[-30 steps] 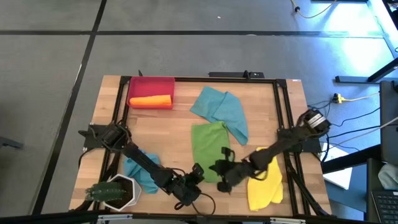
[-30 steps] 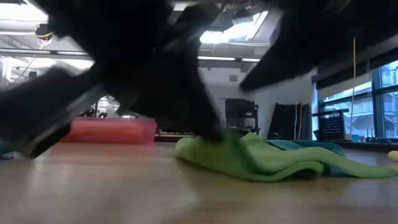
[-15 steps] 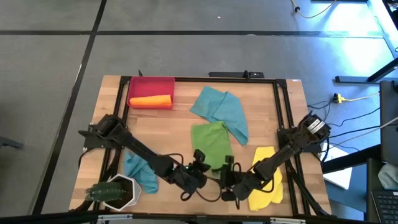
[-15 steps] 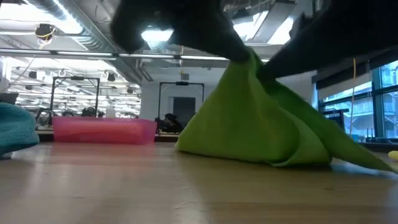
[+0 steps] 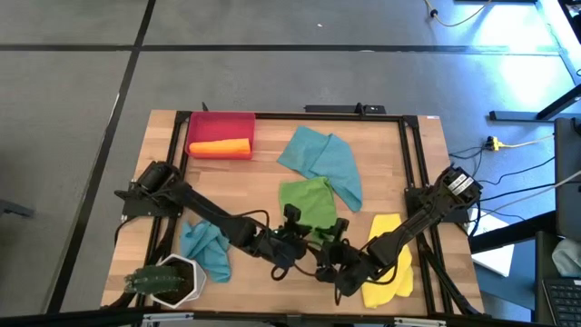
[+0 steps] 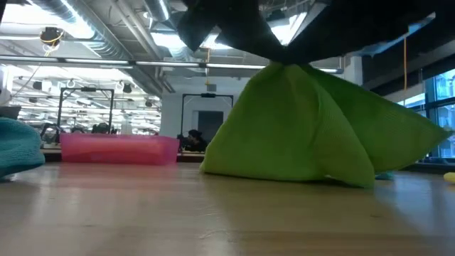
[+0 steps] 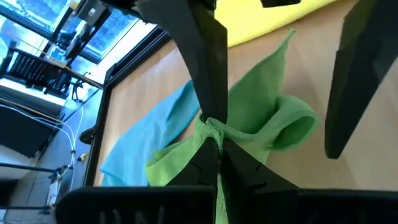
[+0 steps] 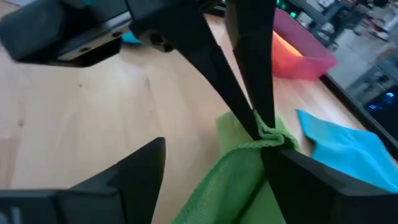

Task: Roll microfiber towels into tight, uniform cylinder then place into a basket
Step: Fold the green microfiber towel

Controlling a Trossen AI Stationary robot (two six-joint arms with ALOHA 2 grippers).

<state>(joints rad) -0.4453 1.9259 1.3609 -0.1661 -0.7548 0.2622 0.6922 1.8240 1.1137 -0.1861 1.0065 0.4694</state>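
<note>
The green towel (image 5: 309, 202) lies mid-table, its near part drawn up into a peak (image 6: 284, 71). My left gripper (image 5: 292, 225) is shut on that peak. My right gripper (image 5: 332, 238) is open just right of it, one finger on either side of the raised cloth (image 8: 239, 171). The red basket (image 5: 194, 127) sits at the far left with a rolled orange towel (image 5: 220, 146) inside. A teal towel (image 5: 322, 159) lies beyond the green one, another teal one (image 5: 205, 251) near left. A yellow towel (image 5: 388, 263) lies under my right arm. My left gripper pinches a bunched bit of the green towel's near edge (image 7: 206, 124) between its two fingers (image 8: 256, 93), several layers gathered. The fingers slant down from the table's near-left side. The cloth hangs from them like a tent, and its lower part (image 6: 284, 167) rests on the table.
A white pot with a plant (image 5: 168, 280) stands at the near left corner. Black frame rails (image 5: 413, 163) run along the table's sides. Bare wood (image 5: 241, 186) shows between the basket and the green towel.
My left gripper has risen and gone toward the far edge, drawing the green towel's near edge up off the table into a peak while its far part stayed down. My right gripper has opened and turned.
</note>
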